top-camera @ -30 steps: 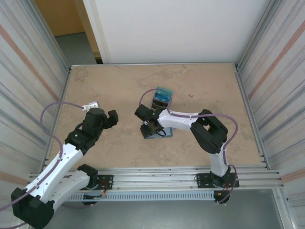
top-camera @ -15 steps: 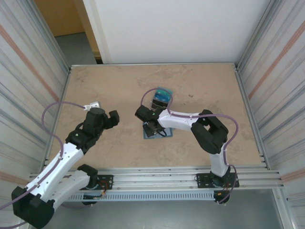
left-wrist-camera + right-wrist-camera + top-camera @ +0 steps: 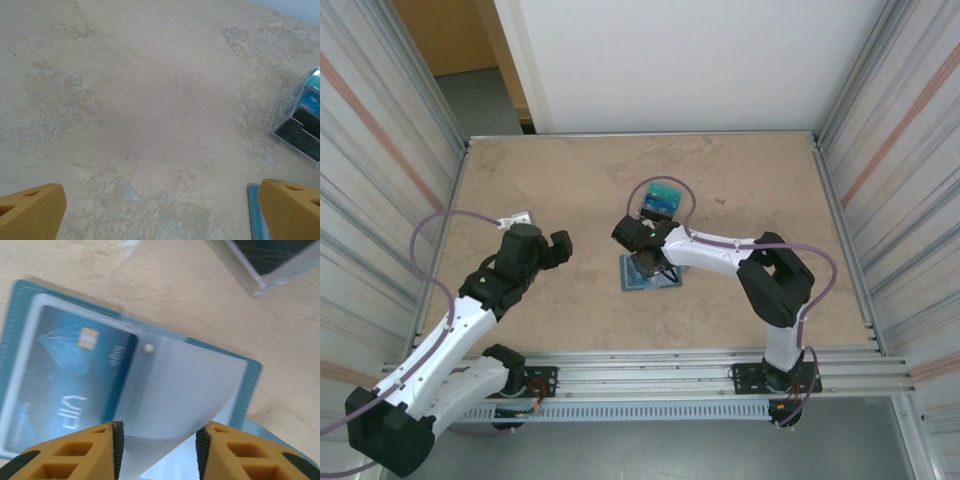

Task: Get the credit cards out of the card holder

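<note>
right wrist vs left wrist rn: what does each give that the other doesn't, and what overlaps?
Right wrist: the card holder lying open, a blue card with a chip in its left sleeve, and a clear sleeve standing up between the fingers of the closing right gripper.
Left wrist: the open left gripper over a bare stretch of table, and teal cards in the clear tray.
Both: the table, part of the clear tray, and the card holder, which is just a corner in the left wrist view.
</note>
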### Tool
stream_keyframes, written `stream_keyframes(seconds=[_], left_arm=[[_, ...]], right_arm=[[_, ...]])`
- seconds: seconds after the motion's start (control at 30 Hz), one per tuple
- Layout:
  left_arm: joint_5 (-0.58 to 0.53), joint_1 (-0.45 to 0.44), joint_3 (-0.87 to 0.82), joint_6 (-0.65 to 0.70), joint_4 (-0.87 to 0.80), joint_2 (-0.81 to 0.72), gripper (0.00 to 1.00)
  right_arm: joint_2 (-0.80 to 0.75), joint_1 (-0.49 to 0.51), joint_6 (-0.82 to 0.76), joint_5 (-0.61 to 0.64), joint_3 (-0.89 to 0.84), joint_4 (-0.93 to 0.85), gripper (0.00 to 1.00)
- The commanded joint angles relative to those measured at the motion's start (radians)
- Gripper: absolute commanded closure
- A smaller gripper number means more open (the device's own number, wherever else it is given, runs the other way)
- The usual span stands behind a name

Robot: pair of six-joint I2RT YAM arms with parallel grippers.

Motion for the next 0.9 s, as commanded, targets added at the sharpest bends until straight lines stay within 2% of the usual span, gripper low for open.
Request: stream_keyframes(seconds=[0.0,0.23,0.5,0.63,0.87], left_arm=[[0.033,0.005,0.038,0.026,0.023,0.024,0.01],[0.089,-0.012,0.05,0.056,0.051,0.106,0.01],[-0.045,-0.183,0.105,0.103,0.059,0.322,0.01],[-0.051,-0.226,0.123,0.088,0.087,0.436,0.01],[-0.008,-0.266,0.13,0.049,0.185,0.589,0.01]], right_arm=[[-0.047,-0.023,0.035,0.04,-0.041,-0.017,0.6],[-0.098,-0.059,0.051,0.014,-0.126,0.012,0.65],[-0.174,-0.101,0.08,-0.025,-0.182,0.043,0.66],[-0.241,-0.126,0.107,-0.045,-0.2,0.058,0.67],[-0.38,-0.181,0.156,-0.189,-0.254,0.153,0.67]])
